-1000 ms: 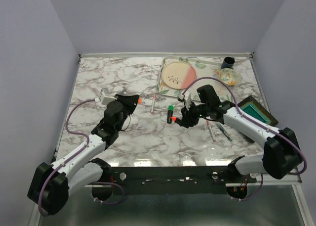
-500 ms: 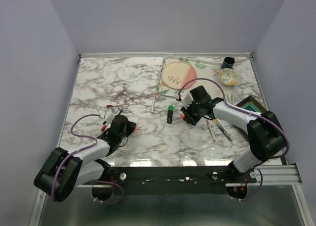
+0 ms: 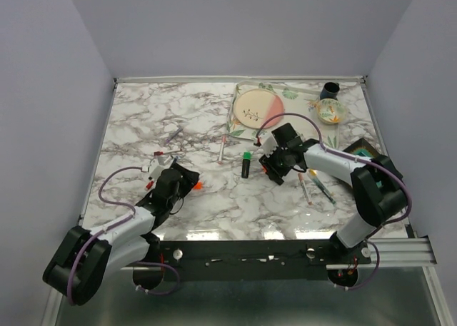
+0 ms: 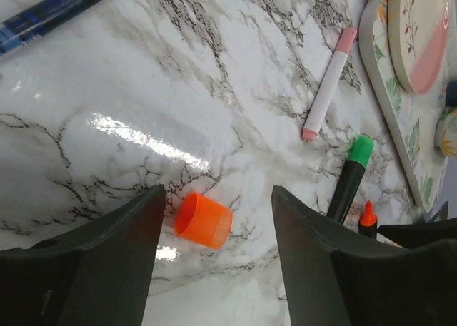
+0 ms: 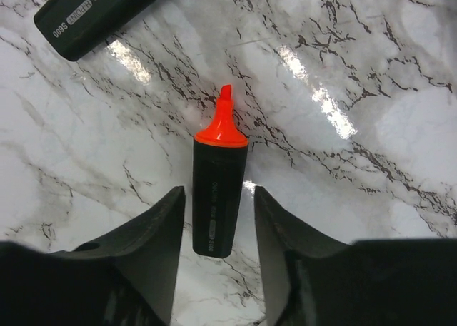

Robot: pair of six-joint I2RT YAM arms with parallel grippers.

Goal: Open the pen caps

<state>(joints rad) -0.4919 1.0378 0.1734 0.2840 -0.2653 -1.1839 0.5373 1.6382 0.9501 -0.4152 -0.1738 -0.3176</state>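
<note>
Left gripper [image 4: 218, 192] and right gripper [image 5: 216, 192] both gape open; the green cap [image 3: 247, 155] tops a highlighter [image 3: 245, 170] lying just left of the right fingers [image 5: 136, 258], cap farthest.

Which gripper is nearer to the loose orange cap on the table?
Left. The left gripper is open with the orange cap lying between its fingers; the right gripper is well off to the right, over an uncapped orange highlighter.

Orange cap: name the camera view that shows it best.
Left wrist view: the orange cap lies large on its side, between the left gripper's spread fingers. Top external shows only an orange speck beside that gripper. Right wrist misses it entirely.
</note>
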